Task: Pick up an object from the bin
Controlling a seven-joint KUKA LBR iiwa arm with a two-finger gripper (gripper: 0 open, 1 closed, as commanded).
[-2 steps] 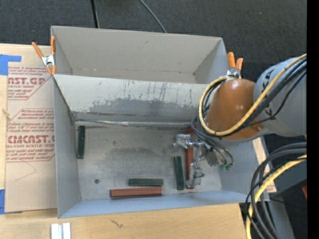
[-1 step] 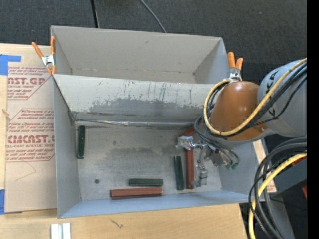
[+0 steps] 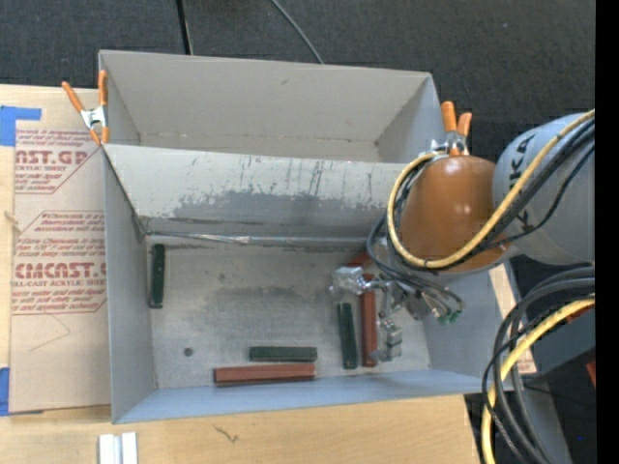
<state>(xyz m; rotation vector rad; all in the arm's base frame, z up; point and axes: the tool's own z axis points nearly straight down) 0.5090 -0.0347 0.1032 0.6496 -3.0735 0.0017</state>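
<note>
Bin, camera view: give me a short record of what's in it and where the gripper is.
bin: grey metal
gripper: low at right, by the right red stick
right: right red stick, right green stick, side by side
front: front green stick, front red stick, parallel
left: lone green stick by the wall

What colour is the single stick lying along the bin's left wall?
Dark green. The slim dark green stick shows best in the camera view.

The cardboard sheet (image 3: 48,259) at left is showing red print reading "CAST.GP" and, smaller, "CAST ACRYLIC SHEET".
</note>
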